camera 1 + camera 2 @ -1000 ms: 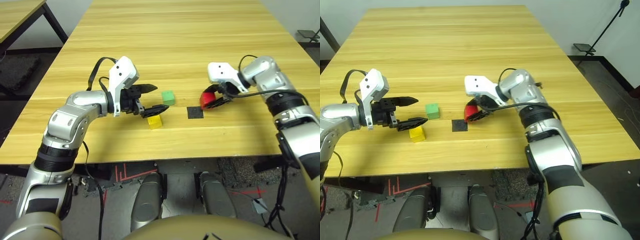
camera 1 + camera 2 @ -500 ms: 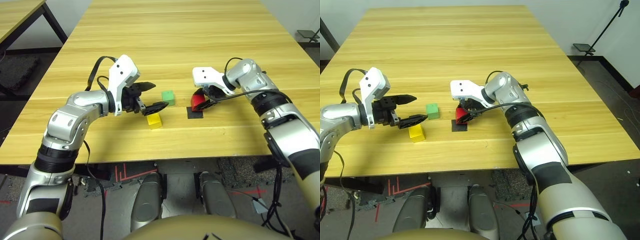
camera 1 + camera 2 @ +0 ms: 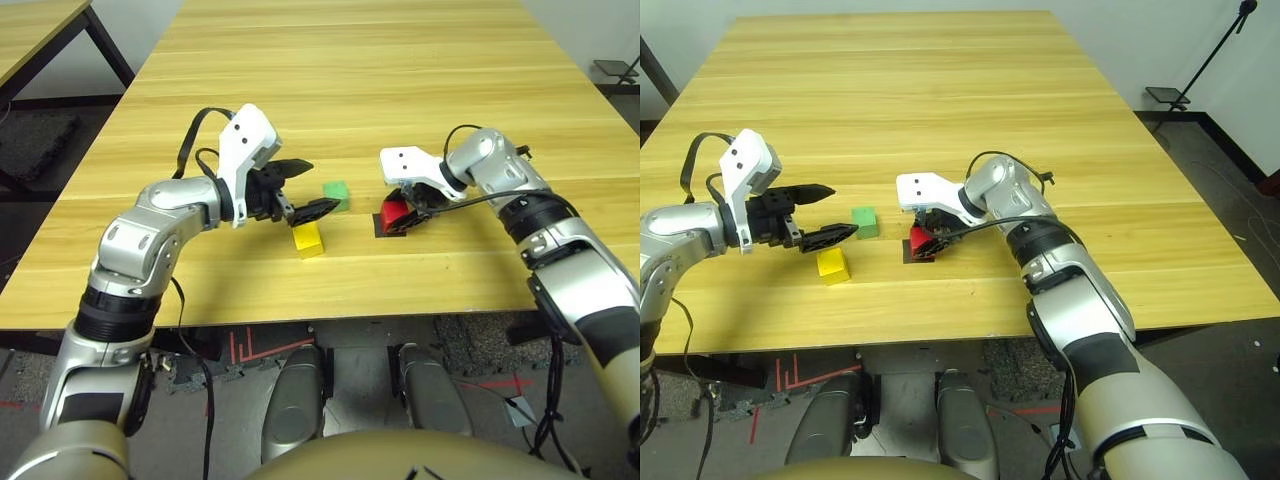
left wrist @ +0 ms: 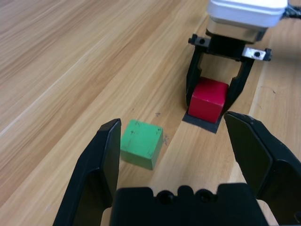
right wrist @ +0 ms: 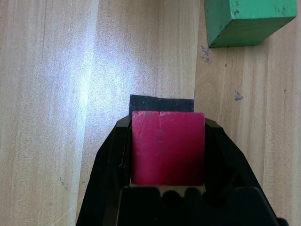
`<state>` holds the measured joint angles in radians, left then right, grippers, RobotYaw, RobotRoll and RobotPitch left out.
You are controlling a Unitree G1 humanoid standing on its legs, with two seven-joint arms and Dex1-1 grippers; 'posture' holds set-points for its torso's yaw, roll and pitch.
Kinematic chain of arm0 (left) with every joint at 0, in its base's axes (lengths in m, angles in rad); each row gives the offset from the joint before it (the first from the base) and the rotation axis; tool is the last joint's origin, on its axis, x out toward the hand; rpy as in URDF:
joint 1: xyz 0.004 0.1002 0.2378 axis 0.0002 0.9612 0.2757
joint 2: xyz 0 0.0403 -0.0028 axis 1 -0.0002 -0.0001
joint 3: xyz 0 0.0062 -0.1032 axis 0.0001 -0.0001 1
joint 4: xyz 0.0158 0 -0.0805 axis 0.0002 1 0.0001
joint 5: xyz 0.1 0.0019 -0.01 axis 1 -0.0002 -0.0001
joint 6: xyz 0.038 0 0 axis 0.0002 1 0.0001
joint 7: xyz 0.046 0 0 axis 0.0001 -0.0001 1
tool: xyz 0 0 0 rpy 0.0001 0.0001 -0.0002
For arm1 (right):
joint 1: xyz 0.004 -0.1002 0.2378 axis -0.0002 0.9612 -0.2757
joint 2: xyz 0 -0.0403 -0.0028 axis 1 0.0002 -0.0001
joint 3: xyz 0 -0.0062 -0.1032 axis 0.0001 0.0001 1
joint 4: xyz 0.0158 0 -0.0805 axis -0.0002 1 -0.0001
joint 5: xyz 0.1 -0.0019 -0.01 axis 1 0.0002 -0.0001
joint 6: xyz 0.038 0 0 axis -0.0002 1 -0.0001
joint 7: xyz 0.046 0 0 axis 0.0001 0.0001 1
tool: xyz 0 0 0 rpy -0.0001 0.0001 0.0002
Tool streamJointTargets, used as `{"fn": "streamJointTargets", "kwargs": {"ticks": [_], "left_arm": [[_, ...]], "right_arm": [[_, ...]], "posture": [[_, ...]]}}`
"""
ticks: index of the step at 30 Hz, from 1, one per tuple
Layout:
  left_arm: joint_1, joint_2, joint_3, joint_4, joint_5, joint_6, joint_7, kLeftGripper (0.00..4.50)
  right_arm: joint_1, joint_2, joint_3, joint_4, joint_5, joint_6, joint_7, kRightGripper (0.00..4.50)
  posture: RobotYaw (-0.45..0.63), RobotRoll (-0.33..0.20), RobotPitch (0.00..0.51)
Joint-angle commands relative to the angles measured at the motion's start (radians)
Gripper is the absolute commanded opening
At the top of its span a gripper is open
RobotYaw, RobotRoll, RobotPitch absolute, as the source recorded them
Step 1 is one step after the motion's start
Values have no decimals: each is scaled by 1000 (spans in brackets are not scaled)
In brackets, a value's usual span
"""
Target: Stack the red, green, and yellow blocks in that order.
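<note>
Our right tool (image 3: 400, 212) is clamped on the red block (image 3: 393, 213), which sits over the black square patch (image 4: 203, 123) on the tabletop (image 3: 350, 80); whether it rests fully on the patch we cannot tell. Our left tool (image 3: 308, 190) hangs wide open near the green block (image 3: 336, 195), with the yellow block (image 3: 308, 240) just below its nearer finger.

We judge the red block is being set down as the base. If we let go while it is tilted or off the patch, it could tip or shift, leaving a poor footing for the green. Green lies near red, so our left fingers could nudge the base when reaching in. The yellow block could also be brushed aside.
</note>
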<state>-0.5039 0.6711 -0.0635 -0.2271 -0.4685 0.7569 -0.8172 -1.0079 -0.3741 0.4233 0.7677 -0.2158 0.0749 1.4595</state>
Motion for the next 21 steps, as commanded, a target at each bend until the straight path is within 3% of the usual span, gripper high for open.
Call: {"fn": "streamJointTargets", "kwargs": {"ticks": [1, 5, 13, 18, 21], "left_arm": [[-25, -4, -45, 28, 32, -6, -14, 4500], [-68, 1, -103, 90, 74, -22, -57, 4500], [-266, -48, -236, 399, 237, -219, -186, 4500], [-371, -89, -309, 605, 339, -363, -289, 4500], [-420, -124, -341, 730, 389, -430, -346, 4500]], "right_arm": [[29, -1, 12, -22, 7, -5, 9, 3091], [26, -15, -20, -50, 48, -24, 42, 4482], [-1, -202, -145, -167, 172, 66, 139, 4482], [64, -336, -206, -237, 209, 144, 121, 4482], [116, -364, -238, -297, 237, 191, 87, 4482]], "posture": [[427, -192, 88], [390, -181, 83], [275, -138, 63], [215, -112, 50], [172, -95, 50]]}}
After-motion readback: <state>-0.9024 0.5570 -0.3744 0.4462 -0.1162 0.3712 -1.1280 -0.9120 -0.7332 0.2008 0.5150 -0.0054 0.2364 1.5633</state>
